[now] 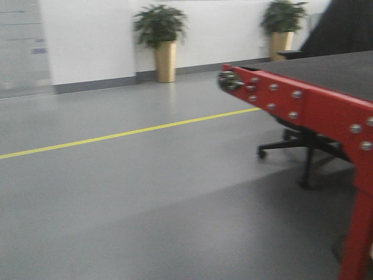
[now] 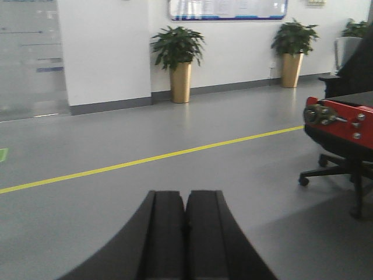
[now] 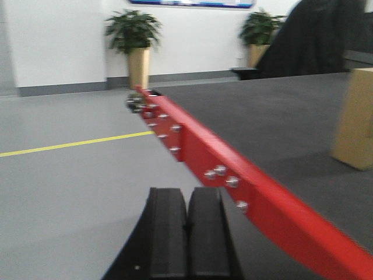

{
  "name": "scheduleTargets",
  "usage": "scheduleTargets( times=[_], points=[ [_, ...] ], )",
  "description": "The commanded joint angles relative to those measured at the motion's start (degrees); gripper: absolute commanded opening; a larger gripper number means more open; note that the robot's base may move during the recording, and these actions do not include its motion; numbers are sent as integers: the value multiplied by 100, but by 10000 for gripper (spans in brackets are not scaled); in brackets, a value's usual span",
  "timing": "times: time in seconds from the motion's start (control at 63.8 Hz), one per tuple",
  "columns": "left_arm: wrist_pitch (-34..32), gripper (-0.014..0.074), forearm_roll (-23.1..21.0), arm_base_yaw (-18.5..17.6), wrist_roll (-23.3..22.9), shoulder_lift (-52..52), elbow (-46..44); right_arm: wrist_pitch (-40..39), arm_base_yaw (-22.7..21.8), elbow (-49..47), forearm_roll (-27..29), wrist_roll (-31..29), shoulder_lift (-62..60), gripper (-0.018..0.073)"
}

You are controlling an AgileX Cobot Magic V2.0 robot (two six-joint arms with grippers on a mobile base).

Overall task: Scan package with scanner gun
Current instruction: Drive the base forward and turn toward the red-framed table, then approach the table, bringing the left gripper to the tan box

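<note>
Left gripper has its two black fingers pressed flat together with nothing between them, poised over bare grey floor. Right gripper is likewise clamped on itself and empty, just beside the red side rail of the conveyor table.

Only the right wrist view shows the package — a plain brown cardboard box standing upright on the table's dark belt, well apart from the gripper and cut off by the right border. The front-facing view catches just the table's red end and a slice of belt; the left wrist view sees only its end corner with the roller.

An office chair on castors stands by the table end, visible in the front and left wrist views. A yellow line crosses the floor, and two potted plants stand against the white wall. A notice board appears most fully in the left wrist view — too blurred to read.
</note>
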Motion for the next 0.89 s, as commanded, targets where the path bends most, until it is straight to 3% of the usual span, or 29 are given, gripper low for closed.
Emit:
scheduleTargets(
  times=[0.0,0.878],
  points=[
    [-104,-111,-19,4,-38,-25,-16,-117,-28,3,-5,-31,-20,-159],
    [-104,-111,-19,4,-38,-25,-16,-117,-28,3,-5,-31,-20,-159]
  ],
)
